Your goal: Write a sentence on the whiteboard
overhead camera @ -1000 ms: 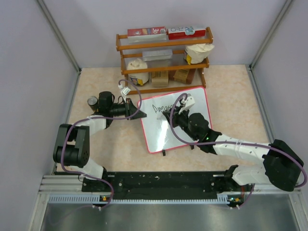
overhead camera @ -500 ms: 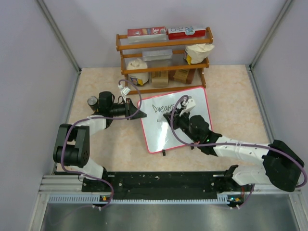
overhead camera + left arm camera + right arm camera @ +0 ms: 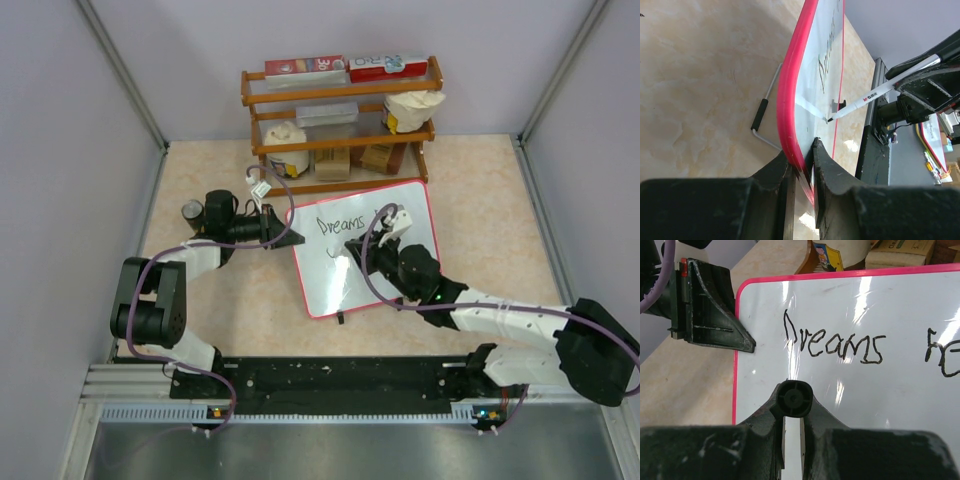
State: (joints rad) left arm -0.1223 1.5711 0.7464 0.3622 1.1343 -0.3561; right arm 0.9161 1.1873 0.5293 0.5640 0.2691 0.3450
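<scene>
Top camera high at 6 o'clock, far, facing 12; left wrist edge-on at the whiteboard (image 3: 322, 282) facing 3 o'clock; right wrist close above it facing 12; all share it.

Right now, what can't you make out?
- Second word of the sentence: cut off by the right wrist view's right edge; in the top view the right gripper partly covers it.
- Labels on the shelf: too small in the top view.
</scene>
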